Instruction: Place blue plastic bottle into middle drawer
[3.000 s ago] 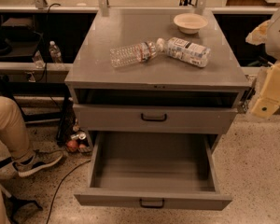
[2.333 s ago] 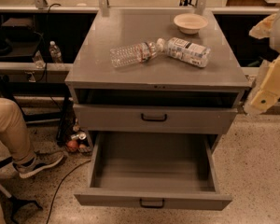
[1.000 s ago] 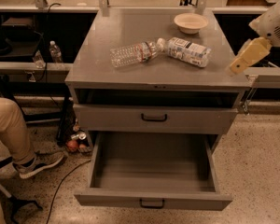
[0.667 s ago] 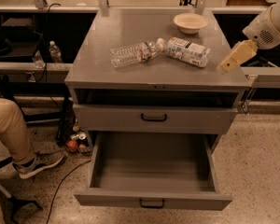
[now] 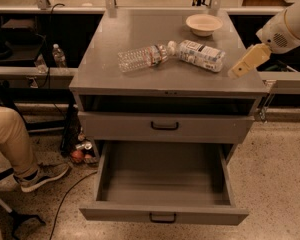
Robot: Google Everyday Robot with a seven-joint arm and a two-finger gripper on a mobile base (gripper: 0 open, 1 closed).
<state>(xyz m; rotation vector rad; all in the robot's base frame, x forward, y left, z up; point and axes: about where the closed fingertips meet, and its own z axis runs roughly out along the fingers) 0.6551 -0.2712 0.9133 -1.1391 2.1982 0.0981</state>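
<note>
The blue plastic bottle (image 5: 201, 54) lies on its side on the grey cabinet top (image 5: 135, 74), right of centre, with its white cap pointing left. The middle drawer (image 5: 164, 184) stands pulled out, with nothing in it and a black handle on its front. My gripper (image 5: 241, 67) hangs at the right edge of the cabinet top, just right of the bottle and slightly above the surface, holding nothing.
A clear ribbed water bottle (image 5: 142, 57) lies left of the blue bottle, cap to cap. A pale bowl (image 5: 204, 24) sits at the back right. A shut drawer (image 5: 165, 126) lies above the open one. A person's leg and shoe (image 5: 25, 154) are at the left.
My arm has come down from beside the cabinet's right side and swung left, bringing the gripper over the right edge of the top, closer to the blue bottle. The bottles and drawer have not moved.
</note>
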